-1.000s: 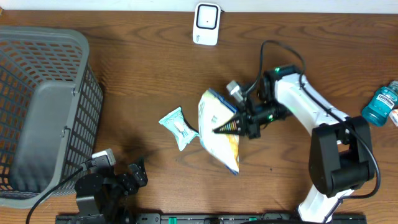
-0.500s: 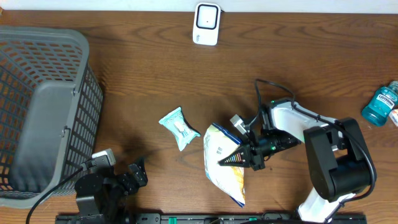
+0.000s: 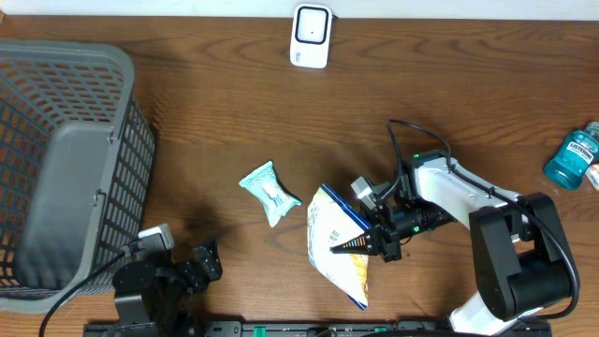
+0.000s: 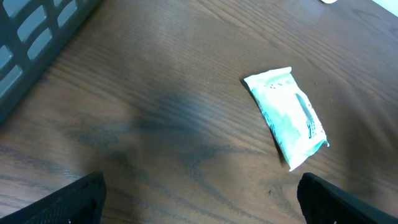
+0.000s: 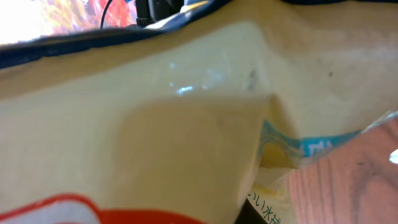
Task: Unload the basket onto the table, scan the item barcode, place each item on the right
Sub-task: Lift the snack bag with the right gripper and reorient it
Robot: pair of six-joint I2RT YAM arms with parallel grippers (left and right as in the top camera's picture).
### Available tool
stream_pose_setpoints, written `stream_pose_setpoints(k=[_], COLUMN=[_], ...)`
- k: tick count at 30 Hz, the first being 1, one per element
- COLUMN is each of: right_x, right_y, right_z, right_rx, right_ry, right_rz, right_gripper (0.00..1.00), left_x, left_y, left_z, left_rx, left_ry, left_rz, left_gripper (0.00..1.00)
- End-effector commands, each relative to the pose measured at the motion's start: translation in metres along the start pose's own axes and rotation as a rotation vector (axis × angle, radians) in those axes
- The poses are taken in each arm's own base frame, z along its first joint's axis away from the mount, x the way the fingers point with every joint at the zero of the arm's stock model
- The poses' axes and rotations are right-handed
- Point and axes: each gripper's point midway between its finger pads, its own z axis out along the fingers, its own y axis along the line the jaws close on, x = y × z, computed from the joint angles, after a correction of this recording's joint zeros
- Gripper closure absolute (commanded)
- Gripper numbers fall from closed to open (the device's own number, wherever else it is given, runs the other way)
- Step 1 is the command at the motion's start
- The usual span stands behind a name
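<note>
Bare wood lies btwn basket point(image 3: 138, 154), scanner point(image 3: 310, 36) & wipes pack point(image 3: 270, 193); bottle point(image 3: 571, 159) stands at far rt edge.

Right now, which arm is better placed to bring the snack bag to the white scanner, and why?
The right, most likely. The right fingers are shut on the snack bag, ready to carry it to the scanner. The left fingers stand open and empty beside the basket.
</note>
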Motion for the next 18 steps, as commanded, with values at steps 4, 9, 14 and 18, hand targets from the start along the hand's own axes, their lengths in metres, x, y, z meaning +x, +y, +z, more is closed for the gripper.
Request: stream_pose_setpoints(k=[4, 9, 14, 18], right_x=[-0.027, -0.060, -0.089, -0.104], right_y=[-0.004, -0.009, -0.015, -0.044], right_z=[-0.002, -0.006, -0.008, -0.011], right_rx=[0.018, 0.029, 0.033, 0.093], right_ry=[-0.043, -0.046, -0.027, 0.071], right_rz=[-0.150, -0.202, -0.275, -0.239], right_gripper=[0.99, 0.99, 0.99, 0.99], left_x=[0.000, 0.000, 0.000, 0.000], left_y=[-0.002, -0.002, -0.002, -0.002], left_z=[0.000, 0.000, 0.000, 0.000], left_rx=[0.009, 0.009, 0.009, 0.009], left_ry=[0.000, 0.000, 0.000, 0.000], left_rz=[0.011, 0.011, 0.011, 0.011], left_gripper=[0.02, 0.02, 0.02, 0.02])
